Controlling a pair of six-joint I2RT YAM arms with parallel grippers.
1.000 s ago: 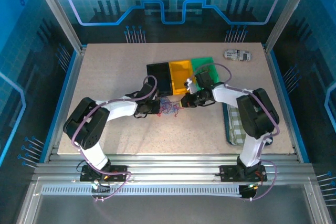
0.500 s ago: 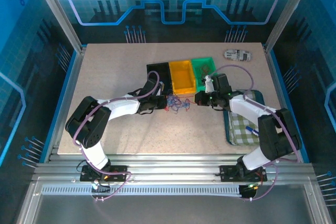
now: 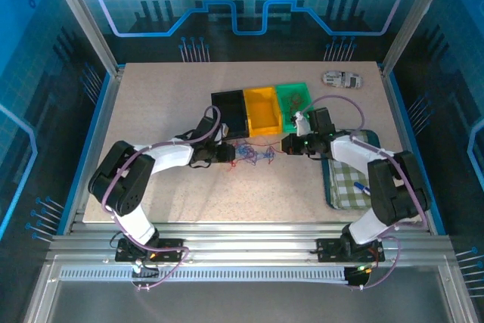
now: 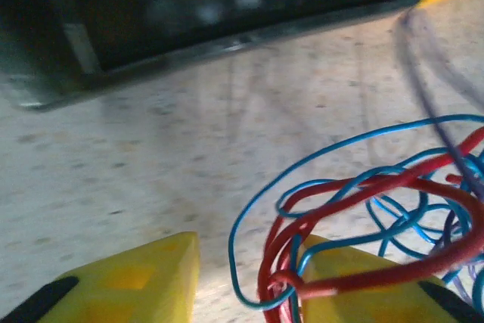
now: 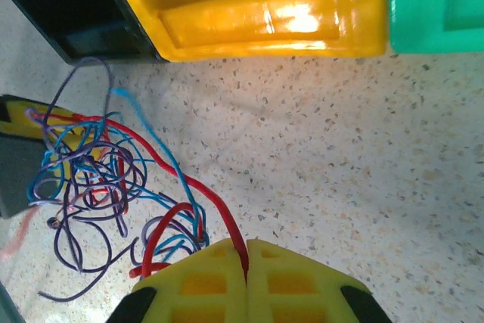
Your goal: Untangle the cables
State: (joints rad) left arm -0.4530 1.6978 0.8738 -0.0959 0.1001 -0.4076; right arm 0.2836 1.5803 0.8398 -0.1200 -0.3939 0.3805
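Note:
The cables are a tangle of thin red, blue and purple strands lying on the table between my two grippers. In the right wrist view the bundle spreads to the left, and one red strand runs into my right gripper, which is shut on it. My right gripper sits just right of the tangle. My left gripper sits at the tangle's left edge. In the left wrist view its yellow fingers stand apart, so the left gripper is open, with red and blue loops lying between the jaws against the right finger.
Black, yellow and green bins stand in a row just behind the tangle. A checkered cloth lies at the right under the right arm. A small grey object rests at the back right corner.
My right gripper has swung right, away from the yellow bin, drawing a red strand out of the tangle. The left gripper shifted only slightly beside the bundle.

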